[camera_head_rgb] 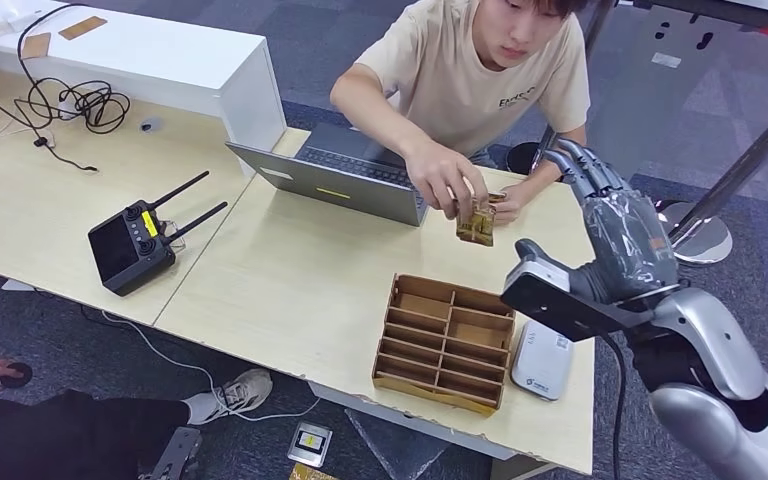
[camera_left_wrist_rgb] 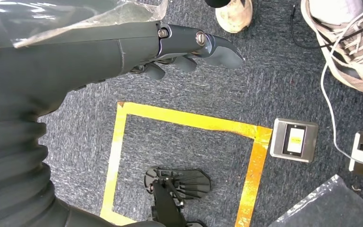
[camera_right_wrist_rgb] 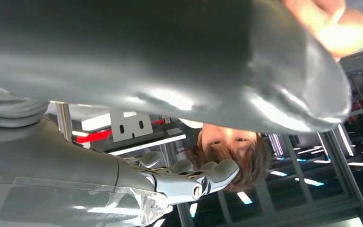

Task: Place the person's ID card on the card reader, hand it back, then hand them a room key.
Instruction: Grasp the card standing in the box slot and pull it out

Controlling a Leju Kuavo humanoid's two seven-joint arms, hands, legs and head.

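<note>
Head view: right hand (camera_head_rgb: pixel 600 205) raised, fingers spread, holding nothing; person (camera_head_rgb: pixel 480 70) holds cards (camera_head_rgb: pixel 476 224) (wait, palm steady). Left hand (camera_left_wrist_rgb: pixel 189 49) hangs loose, holding nothing.

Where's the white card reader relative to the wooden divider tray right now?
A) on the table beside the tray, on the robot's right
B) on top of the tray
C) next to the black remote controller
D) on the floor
A: the head view shows the white card reader lying flat on the table right beside the wooden divider tray, on the side of the robot's right hand.
</note>
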